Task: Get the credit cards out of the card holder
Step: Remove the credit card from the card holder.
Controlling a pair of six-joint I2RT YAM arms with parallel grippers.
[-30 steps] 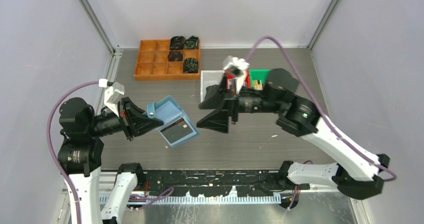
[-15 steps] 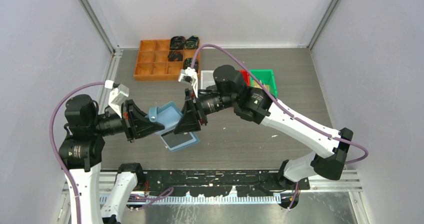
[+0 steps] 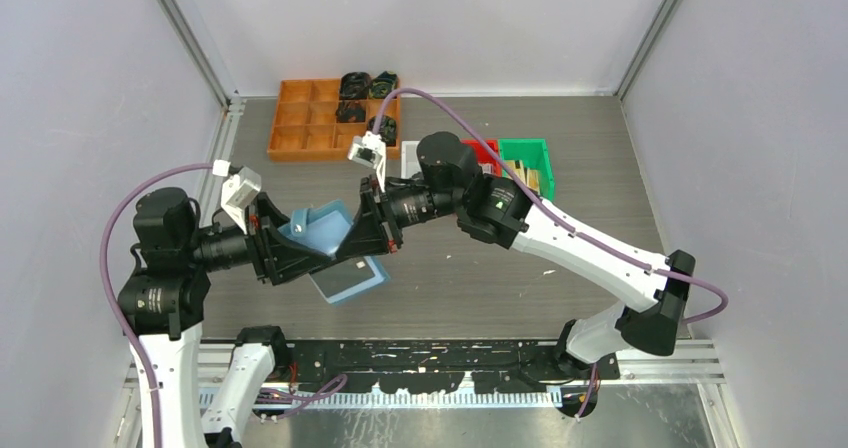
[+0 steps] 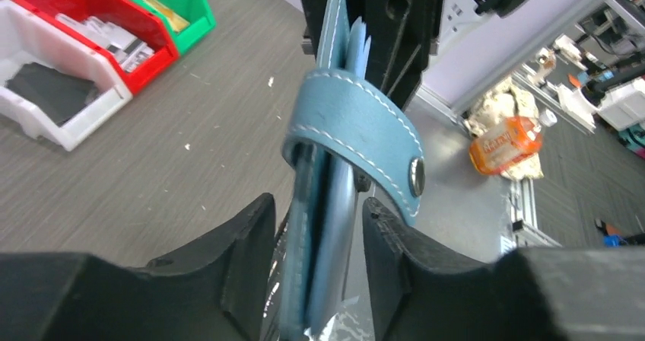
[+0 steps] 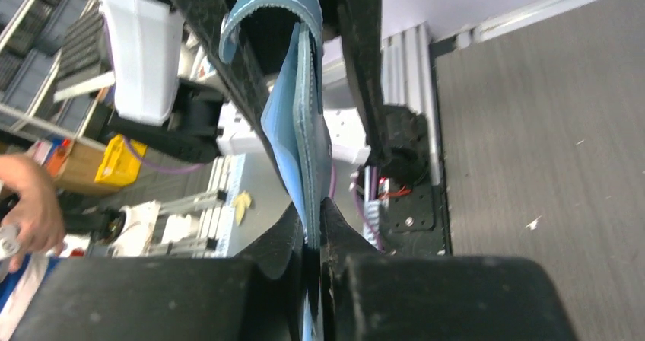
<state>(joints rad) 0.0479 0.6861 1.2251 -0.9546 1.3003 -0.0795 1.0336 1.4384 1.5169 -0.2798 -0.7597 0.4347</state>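
One card holder (image 3: 322,234), edge in right claw (image 5: 313,225), left claw (image 4: 316,213) parted.

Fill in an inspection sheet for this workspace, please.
Surface: grey wood-grain table, small white crumbs.
Job's things: light blue soft folding card holder held in air between both claws; cards not clearly seen.
Clutter: orange compartment tray, green plastic bin.
Claws: left claw open around holder; right claw shut on its edge.
Cables: purple cable looping over right arm.
Surroundings: pale enclosure walls; orange bottle lying outside.
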